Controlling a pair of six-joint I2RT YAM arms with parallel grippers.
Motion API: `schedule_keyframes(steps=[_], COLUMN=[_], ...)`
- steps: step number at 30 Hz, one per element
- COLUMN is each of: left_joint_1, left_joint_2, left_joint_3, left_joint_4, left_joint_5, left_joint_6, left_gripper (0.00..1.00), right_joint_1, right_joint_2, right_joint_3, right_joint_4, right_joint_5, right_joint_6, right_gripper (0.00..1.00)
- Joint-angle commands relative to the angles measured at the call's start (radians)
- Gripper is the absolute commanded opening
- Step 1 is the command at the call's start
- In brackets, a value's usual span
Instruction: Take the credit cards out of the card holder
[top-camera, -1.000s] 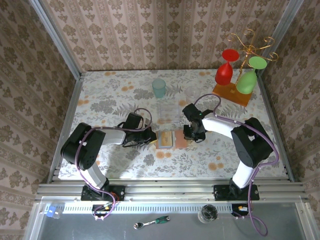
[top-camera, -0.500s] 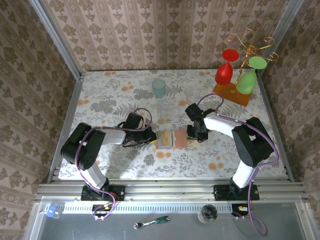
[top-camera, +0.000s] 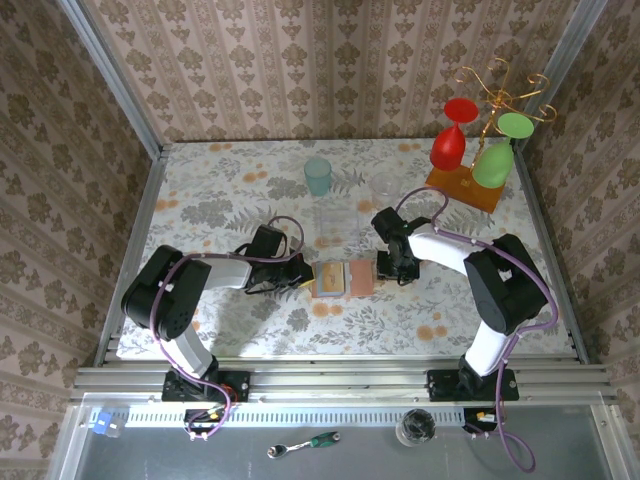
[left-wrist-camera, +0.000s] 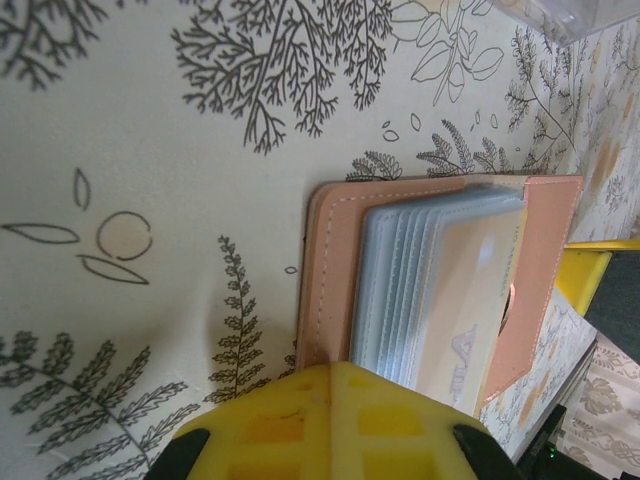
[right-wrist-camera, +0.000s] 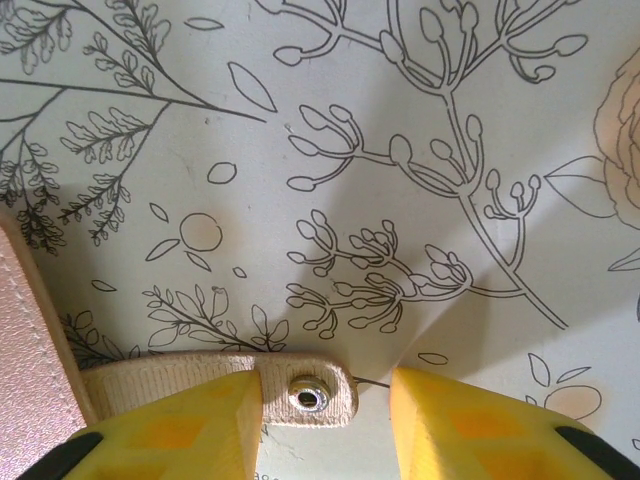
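Spread open just below the centre of the top view: holder (top-camera: 345, 279), flat on the table (top-camera: 230, 200), grey-blue half to the left, tan half to the right. Tucked into its clear sleeves (left-wrist-camera: 400, 270), mid-frame from the left wrist: cards (left-wrist-camera: 475, 290), an orange-tan one uppermost. Not yet out.

Closed tight at the bottom edge of the left wrist view: left gripper (left-wrist-camera: 330, 420), with nothing seen between the jaws and the tip at the holder's edge. Parted at the bottom of the right wrist view: right gripper (right-wrist-camera: 326, 415), astride the strap (right-wrist-camera: 200, 370) and its snap, not squeezing it.

Liable to fold over if the tan half springs up with the strap loose. Liable to slide across the smooth table when a card is tugged, with so little of the edge pinned. Might drag a sleeve up along with the card. Could snag the strap on a finger while lifting away.

Cannot tell whether the left tip really presses the leather, cut off as it is by the frame. No blue-teal card to be made out, nor the number of cards. Mostly out of frame past the lower left corner of the right wrist view: the tan half. Too small from above to read any detail.
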Motion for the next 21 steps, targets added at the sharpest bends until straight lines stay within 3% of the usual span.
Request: schedule_keyframes(steps=[1,21], left_joint_1=[0.01,0.001], left_joint_2=[0.012,-0.101], left_joint_3=[-0.009,0.119], left_joint_4=[-0.055,-0.191], left_joint_5=[-0.02,-0.016], left_joint_6=[-0.011,0.02], left_gripper=[0.0,0.0], right_joint_1=[-0.005,0.014], right_joint_2=[0.017,-0.116], right_joint_3=[0.002,0.161], right_joint_4=[-0.041,-0.161], right_joint_5=[0.018,-0.043], right_joint_6=[-0.008,0.003], right_gripper=[0.39,0.44])
